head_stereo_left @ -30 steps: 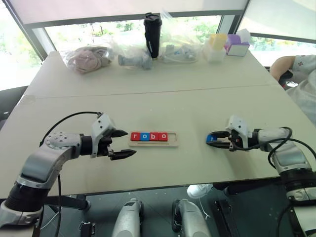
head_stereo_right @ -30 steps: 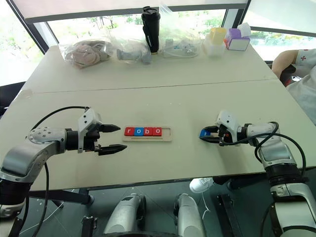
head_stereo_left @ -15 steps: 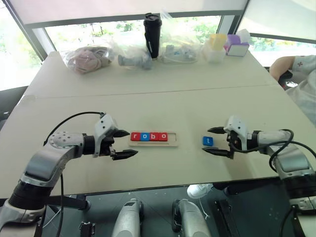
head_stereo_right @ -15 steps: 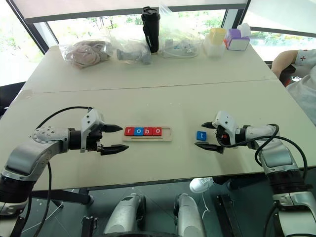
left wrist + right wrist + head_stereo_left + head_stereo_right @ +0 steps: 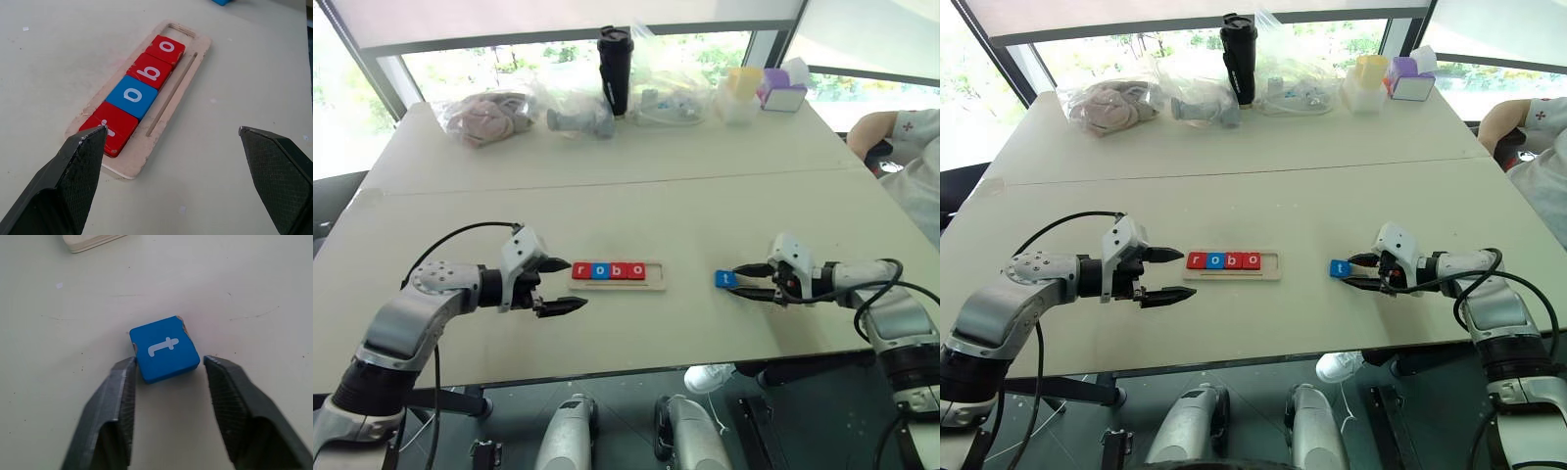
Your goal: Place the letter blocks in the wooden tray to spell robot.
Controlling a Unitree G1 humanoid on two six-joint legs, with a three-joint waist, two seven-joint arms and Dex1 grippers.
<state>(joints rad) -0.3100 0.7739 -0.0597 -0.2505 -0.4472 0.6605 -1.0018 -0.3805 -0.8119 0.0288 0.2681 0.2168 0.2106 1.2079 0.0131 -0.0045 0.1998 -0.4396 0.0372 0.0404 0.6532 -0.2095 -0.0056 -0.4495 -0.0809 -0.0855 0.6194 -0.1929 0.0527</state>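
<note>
The wooden tray [image 5: 655,285] lies at the table's middle with letter blocks [image 5: 608,270] r, o, b, o in its slot: red, blue, red, red. Its right end slot is bare. A blue block t [image 5: 724,279] lies flat on the table to the tray's right. My right gripper [image 5: 740,280] is shut on the near edge of this t block [image 5: 165,348], which sits just at the fingertips [image 5: 124,369]. My left gripper [image 5: 574,284] hovers open by the tray's left end, nothing between its fingers. From the left wrist, the tray [image 5: 146,152] lies ahead of that gripper [image 5: 171,129].
Along the far edge stand a black tumbler [image 5: 616,69], plastic bags [image 5: 489,116], and yellow [image 5: 744,83] and purple [image 5: 784,90] boxes. A person [image 5: 906,137] sits at the right edge. The table's front edge runs just below both grippers.
A second ago my right gripper held the t block. It then opened and left the block on the table. Now its fingers have closed on the block again. The left arm has moved slightly toward the tray.
</note>
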